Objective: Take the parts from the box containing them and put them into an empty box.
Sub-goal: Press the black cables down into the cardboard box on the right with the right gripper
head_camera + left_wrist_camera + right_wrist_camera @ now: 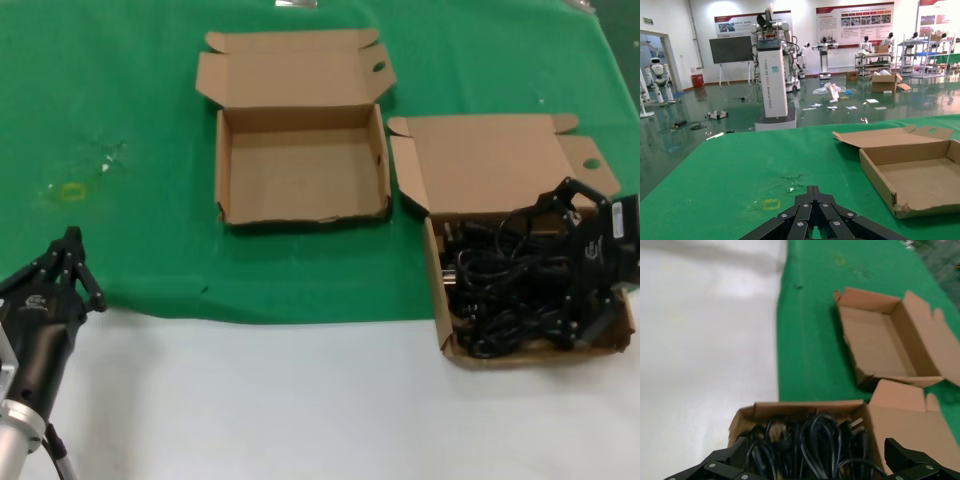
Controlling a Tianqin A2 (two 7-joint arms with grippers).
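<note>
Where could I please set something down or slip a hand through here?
Free: inside the open empty brown cardboard box, and the green cloth between it and the left pincer. Crowded: the cardboard box full of black power cords, where the right pincer hovers open.

Tangled black power cords (510, 285) heaped in the right-hand open cardboard box (446, 330); left box (300, 165) empty.

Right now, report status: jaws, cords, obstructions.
Right gripper open over the cords in the full box. Left gripper shut, parked. Empty box unobstructed.
</note>
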